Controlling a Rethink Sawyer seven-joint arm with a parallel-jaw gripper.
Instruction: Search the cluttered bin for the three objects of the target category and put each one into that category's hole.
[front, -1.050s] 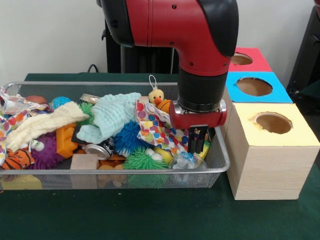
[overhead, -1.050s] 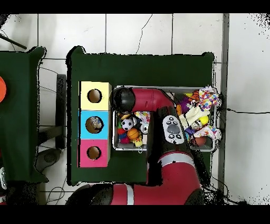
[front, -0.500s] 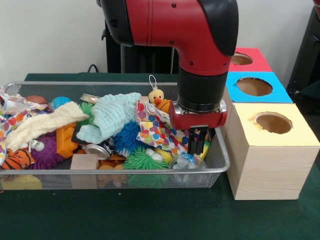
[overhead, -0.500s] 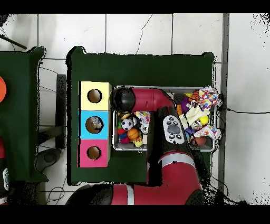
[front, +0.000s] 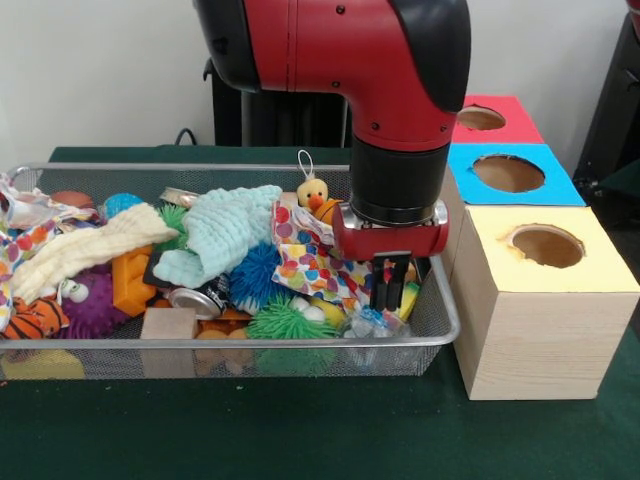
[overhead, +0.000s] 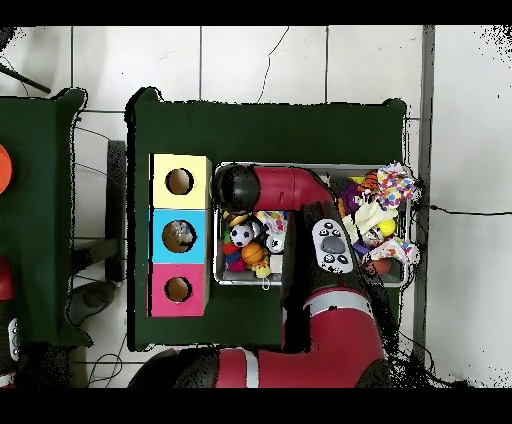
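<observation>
The gripper (front: 391, 285) is hanging at the right end of the wire bin (front: 440, 325), right of centre in the front view. Its two dark fingers are standing close together, nearly parallel and pointing straight down, gripping nothing visible. The target category is not identifiable from these views. Directly beneath the tips, a clear crinkled item (front: 372, 320) is lying against the bin's near wall; a straight descent would likely be meeting it first.
</observation>
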